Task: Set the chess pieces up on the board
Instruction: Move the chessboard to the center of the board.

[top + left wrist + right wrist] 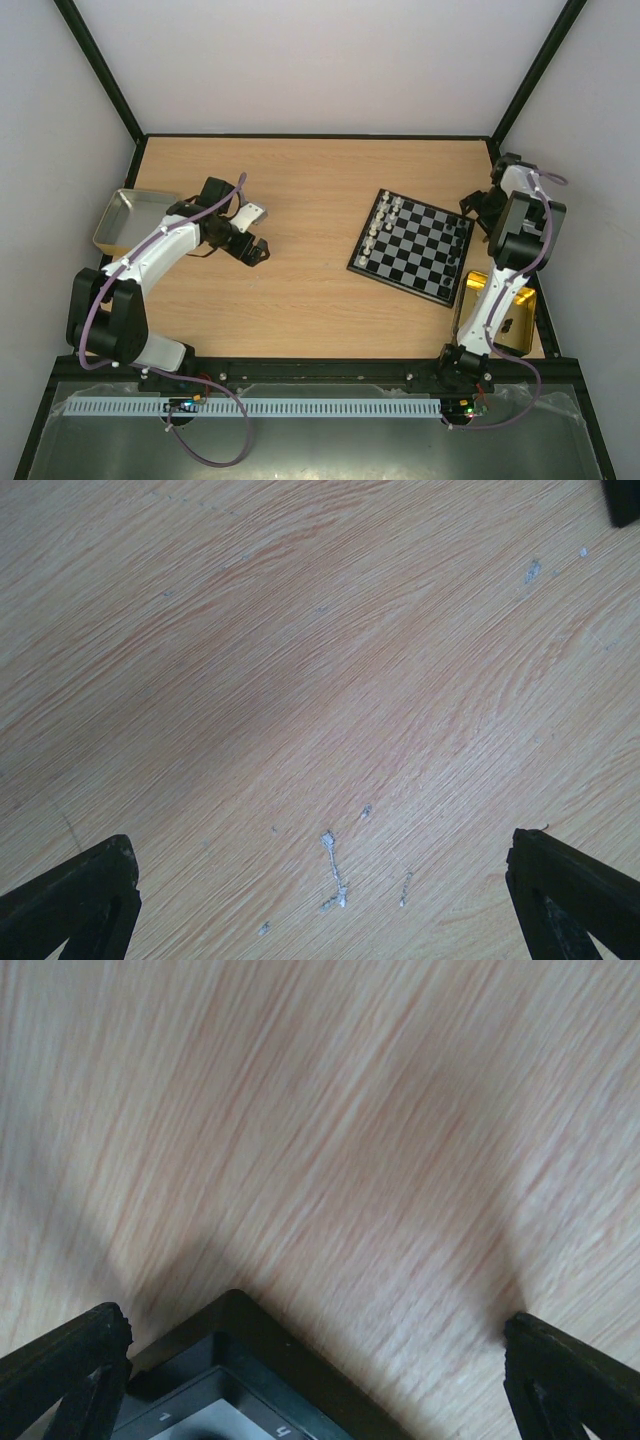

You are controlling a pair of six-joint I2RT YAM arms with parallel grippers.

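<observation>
Lab cell: white walls (320,60), black frame (97,62)

One board, two containers, two arms, two sets of pieces.
Overhead view: one chessboard (415,245) right of centre, one silver tray (125,215) at the left edge, one gold tin (515,325) at lower right, and two arms, the left arm (150,262) and the right arm (497,300). The white pieces (385,220) and black pieces (462,240) are too small to count.
</observation>
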